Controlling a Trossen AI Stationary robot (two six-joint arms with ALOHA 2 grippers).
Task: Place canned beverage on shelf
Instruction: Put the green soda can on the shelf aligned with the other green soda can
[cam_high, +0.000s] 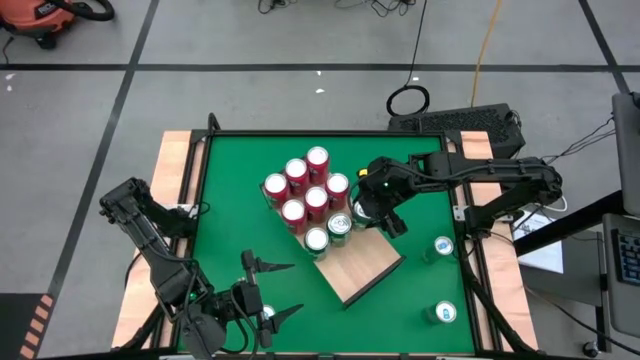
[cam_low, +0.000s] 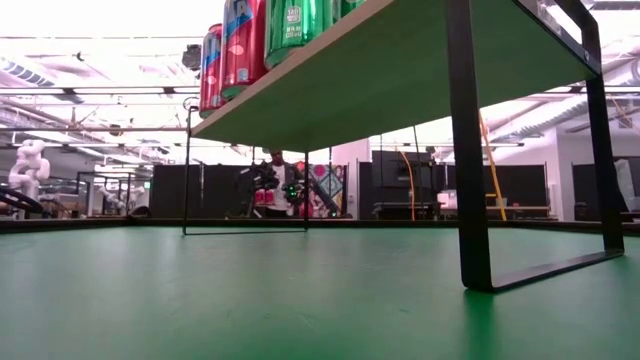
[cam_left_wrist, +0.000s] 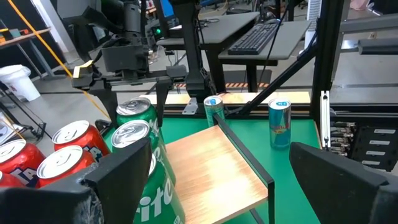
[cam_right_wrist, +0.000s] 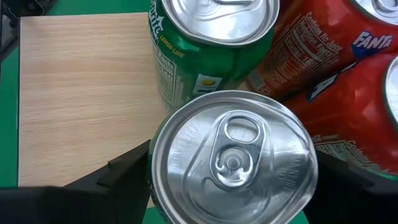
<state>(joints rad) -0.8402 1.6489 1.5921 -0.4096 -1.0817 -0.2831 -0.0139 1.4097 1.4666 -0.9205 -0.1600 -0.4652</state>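
The right arm reaches over the shelf (cam_high: 362, 270), its tool (cam_high: 362, 213) clamped on an upright green can (cam_right_wrist: 233, 155) beside the other cans. The left tool (cam_high: 268, 290) waits wide open and empty at the counter's (cam_high: 225, 215) near edge.

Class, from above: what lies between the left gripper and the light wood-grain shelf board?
Only bare green table, in the high view, separates the open left gripper from the shelf; the right gripper grips a green can.

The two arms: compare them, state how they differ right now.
The right gripper is over the shelf, its fingers either side of a green can; the left gripper hangs open and empty over the green table, near the front edge. The right arm is at work; the left waits. Both are dark.
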